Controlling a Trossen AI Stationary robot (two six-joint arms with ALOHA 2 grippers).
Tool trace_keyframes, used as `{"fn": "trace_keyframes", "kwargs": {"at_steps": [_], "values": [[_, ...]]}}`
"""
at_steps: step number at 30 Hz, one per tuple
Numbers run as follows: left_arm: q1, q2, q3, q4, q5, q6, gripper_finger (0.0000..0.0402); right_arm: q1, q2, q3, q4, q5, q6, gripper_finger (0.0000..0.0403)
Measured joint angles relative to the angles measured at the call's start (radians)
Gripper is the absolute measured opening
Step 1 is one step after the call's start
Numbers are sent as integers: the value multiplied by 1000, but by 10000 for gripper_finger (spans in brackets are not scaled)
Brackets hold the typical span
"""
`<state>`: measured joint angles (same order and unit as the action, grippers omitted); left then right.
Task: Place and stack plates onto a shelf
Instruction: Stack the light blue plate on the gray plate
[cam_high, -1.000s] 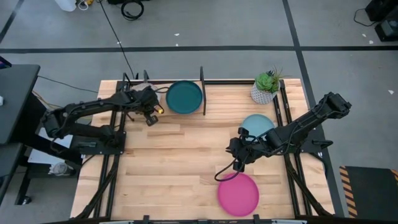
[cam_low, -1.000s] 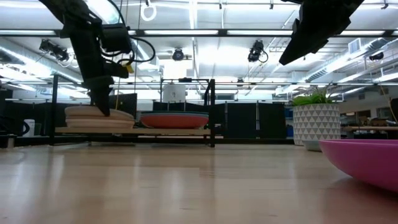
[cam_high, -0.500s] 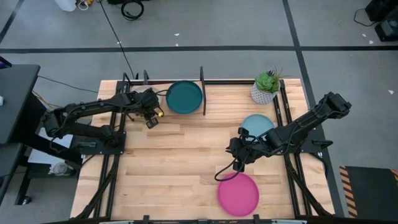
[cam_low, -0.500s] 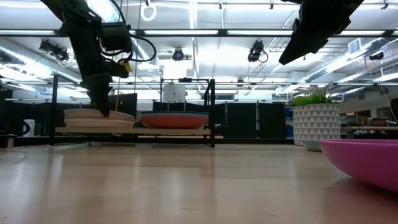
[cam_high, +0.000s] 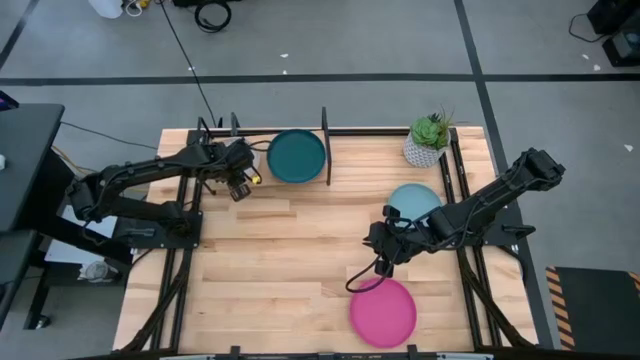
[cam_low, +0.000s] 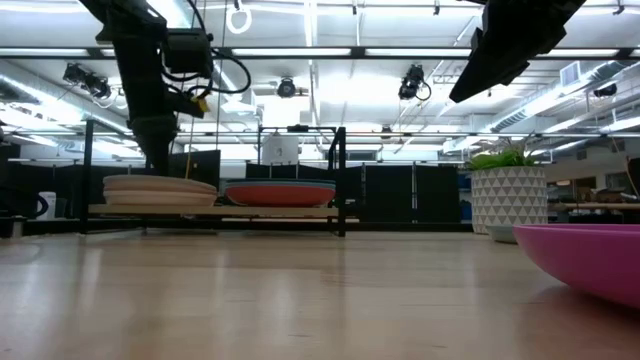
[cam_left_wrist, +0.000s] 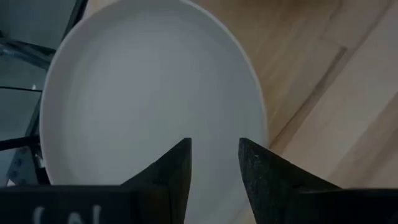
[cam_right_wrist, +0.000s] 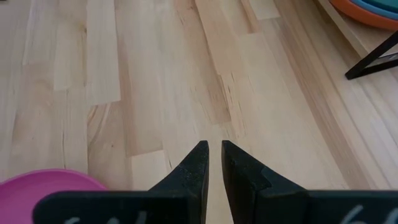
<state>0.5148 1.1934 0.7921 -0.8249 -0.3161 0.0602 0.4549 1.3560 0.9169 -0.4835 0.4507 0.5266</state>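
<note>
Colour rundown: the surface (cam_high: 270, 260) is pale blond wood planks with visible grain. The top plate on the shelf's right stack is dark teal (cam_high: 296, 156), with an orange plate (cam_low: 280, 195) under it. The left stack (cam_low: 158, 190) looks cream and tan, and its top plate (cam_left_wrist: 149, 93) reads off-white up close. Near right there's a magenta plate (cam_high: 383, 312), plus a pale blue plate (cam_high: 415, 200) further back. The plant (cam_high: 432, 130) is green in a white pot (cam_low: 508, 200) with a triangle pattern. Both arms are black.

Left gripper (cam_low: 158, 160) has lifted — clear of cream plate (cam_low: 160, 184).
</note>
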Motion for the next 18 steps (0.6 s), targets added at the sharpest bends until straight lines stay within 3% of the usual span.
{"fn": "trace_keyframes", "kwargs": {"at_steps": [11, 18], "values": [[-23, 47, -58, 37, -4, -70, 141, 0, 0, 0, 5, 0, -7, 51], [-35, 23, -2, 16, -13, -49, 141, -6, 0, 0, 14, 0, -24, 51]]}}
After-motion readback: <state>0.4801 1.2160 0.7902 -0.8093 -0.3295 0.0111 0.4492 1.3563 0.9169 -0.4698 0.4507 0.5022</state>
